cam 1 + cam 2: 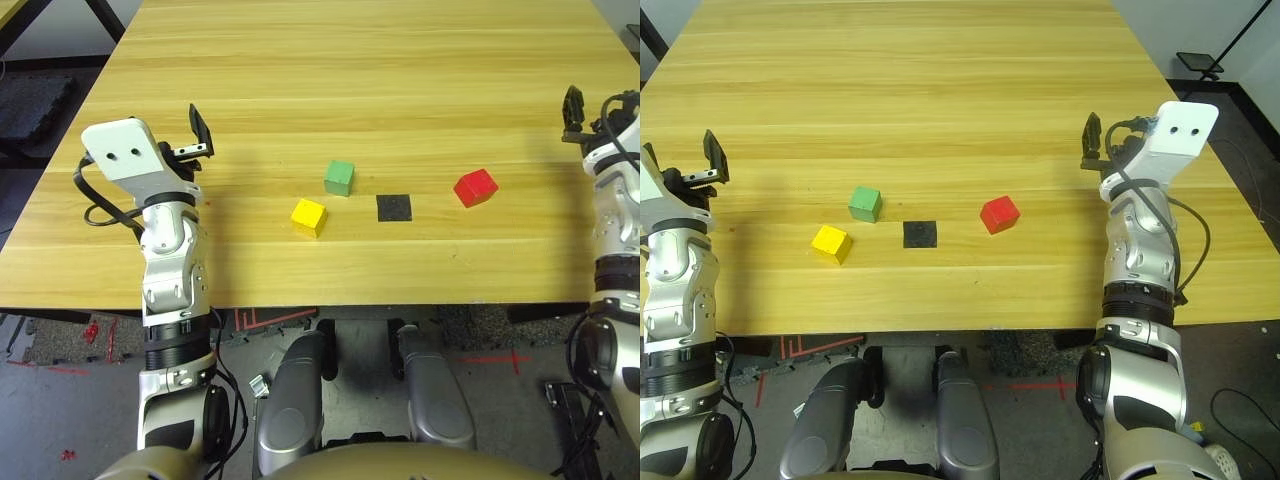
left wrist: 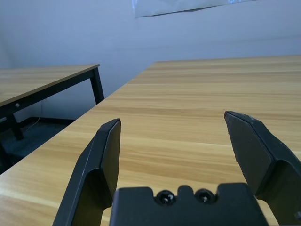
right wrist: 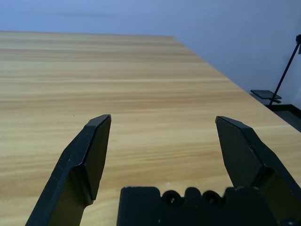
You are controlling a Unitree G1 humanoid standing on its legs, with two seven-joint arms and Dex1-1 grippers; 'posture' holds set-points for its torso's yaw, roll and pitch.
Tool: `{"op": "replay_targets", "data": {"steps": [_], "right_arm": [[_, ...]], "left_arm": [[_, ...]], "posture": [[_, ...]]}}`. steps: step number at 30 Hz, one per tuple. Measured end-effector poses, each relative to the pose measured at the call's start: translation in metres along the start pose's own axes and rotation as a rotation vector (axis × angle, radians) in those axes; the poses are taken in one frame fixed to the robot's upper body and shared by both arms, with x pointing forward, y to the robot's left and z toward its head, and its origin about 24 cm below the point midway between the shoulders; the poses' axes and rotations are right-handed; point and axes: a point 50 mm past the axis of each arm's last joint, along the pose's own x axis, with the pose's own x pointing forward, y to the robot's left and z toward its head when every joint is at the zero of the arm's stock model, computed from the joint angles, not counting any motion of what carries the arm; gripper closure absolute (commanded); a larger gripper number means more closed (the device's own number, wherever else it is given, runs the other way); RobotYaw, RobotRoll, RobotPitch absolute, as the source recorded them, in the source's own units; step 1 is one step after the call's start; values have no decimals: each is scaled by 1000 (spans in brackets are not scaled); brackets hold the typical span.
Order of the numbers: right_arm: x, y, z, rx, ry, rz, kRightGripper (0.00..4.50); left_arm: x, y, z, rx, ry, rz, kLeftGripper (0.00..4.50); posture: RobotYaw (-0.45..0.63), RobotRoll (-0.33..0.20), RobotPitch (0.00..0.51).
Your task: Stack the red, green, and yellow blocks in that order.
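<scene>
Sitting apart on the table point(image 1: 330, 100), unstacked: 3 blocks. Green block point(image 1: 339, 178) and yellow block point(image 1: 309, 217) near each other, left of the black patch point(image 1: 394, 208); red block point(image 1: 476, 188) right of it. 2 grippers, left point(image 2: 172, 117) and right point(image 3: 163, 117), both spread wide, nothing between the fingers, at opposite sides of the blocks.

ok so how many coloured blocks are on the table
3. The yellow block is left of the black patch, the green block sits just beyond the yellow one, and the red block is right of the patch.
</scene>
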Motion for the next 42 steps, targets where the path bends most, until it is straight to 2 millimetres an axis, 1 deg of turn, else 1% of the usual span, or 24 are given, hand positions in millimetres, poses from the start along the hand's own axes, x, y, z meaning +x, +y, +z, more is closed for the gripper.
{"op": "replay_targets", "data": {"steps": [2,5,7,9,12,14,16,17,19,21,22,27,30,33,37,39,42], "right_arm": [[1,0,2,-2,-11,1,0],[0,-1,1,-3,-12,-4,0],[-3,-3,-1,-9,-8,-6,0],[-5,-1,-1,-9,-4,16,0],[-4,11,8,4,7,145,0],[-5,25,13,-18,62,299,0],[-13,38,14,-24,147,455,0],[-19,44,15,-26,188,533,0],[-26,53,17,-12,258,626,0],[-33,57,22,-6,317,681,0],[-36,59,27,-5,342,700,0],[-46,63,46,-20,477,735,0],[-51,67,52,-26,516,715,0],[-57,66,53,-43,544,679,0],[-68,67,48,-76,553,665,0],[-77,66,39,-119,550,665,0],[-86,63,22,-135,573,657,0]], "left_arm": [[0,0,0,0,1,-1,15],[-1,-2,-3,-8,7,-10,15],[-1,-6,-3,-32,10,-61,15],[2,-10,0,-73,-3,-159,15],[12,-16,11,-125,-37,-382,15],[17,-17,19,-144,-57,-559,15],[20,-16,24,-171,-60,-725,15],[20,-16,25,-178,-46,-808,15],[19,-16,22,-199,-13,-933,15],[16,-18,16,-204,30,-1052,15],[14,-20,12,-204,54,-1116,15],[9,-30,-4,-211,120,-1370,15],[11,-37,-9,-202,120,-1456,15],[13,-42,-9,-182,96,-1527,15],[15,-44,-7,-161,74,-1574,15],[15,-45,-6,-162,73,-1605,15],[14,-47,-5,-168,80,-1631,15]], "posture": [[285,31,261],[271,28,273],[260,23,279],[254,19,279],[246,8,268],[244,-1,263],[242,-7,261],[235,-14,267],[220,-22,269],[199,-30,274],[176,-43,273],[157,-68,268],[148,-74,268],[146,-69,268],[137,-57,271],[139,-49,275],[144,-38,281]]}}
